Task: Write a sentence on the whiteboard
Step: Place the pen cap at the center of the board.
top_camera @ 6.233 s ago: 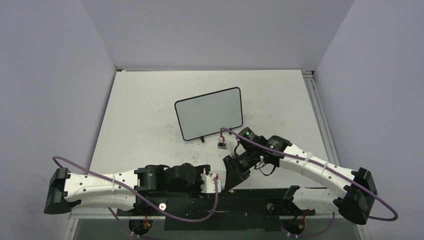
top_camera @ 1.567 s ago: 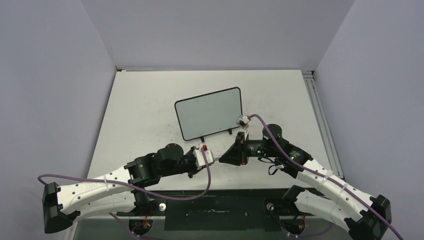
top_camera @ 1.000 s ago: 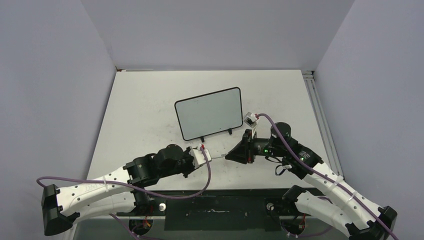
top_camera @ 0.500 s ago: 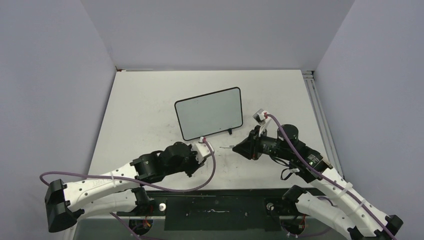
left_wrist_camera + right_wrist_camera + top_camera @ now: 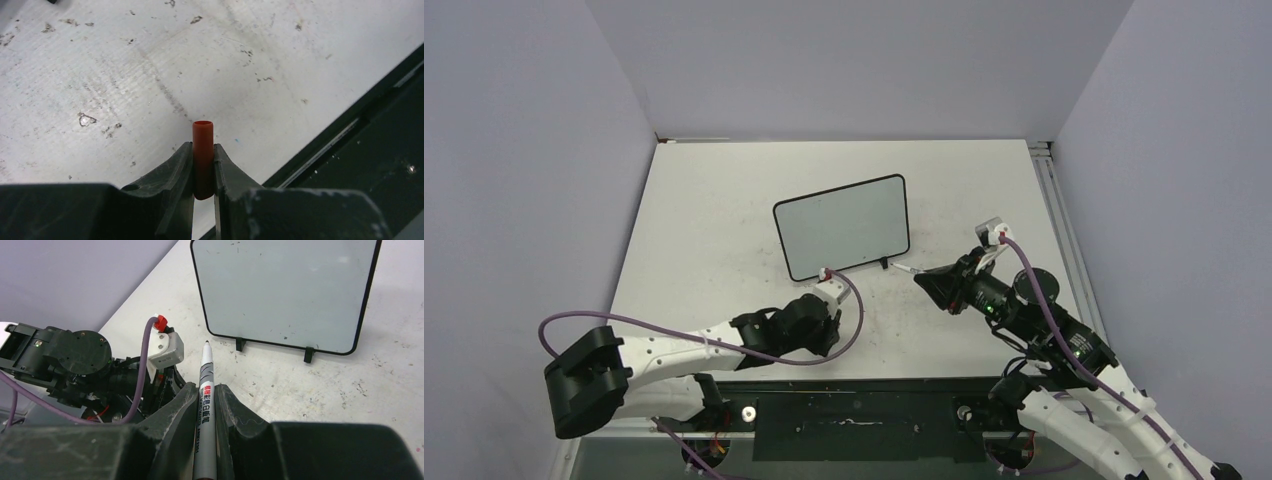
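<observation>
Black-framed grey-white whiteboard (image 5: 842, 228), red cap (image 5: 203, 145), white marker (image 5: 205, 410) with red print.

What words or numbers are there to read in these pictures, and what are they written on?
On the grey marker pen in the right gripper: a red label, dark characters and a line of small print along the barrel, all too small and blurred to read.
On the black-framed whiteboard: no writing at all.
On the orange-red pen cap in the left gripper: no print shows.
</observation>
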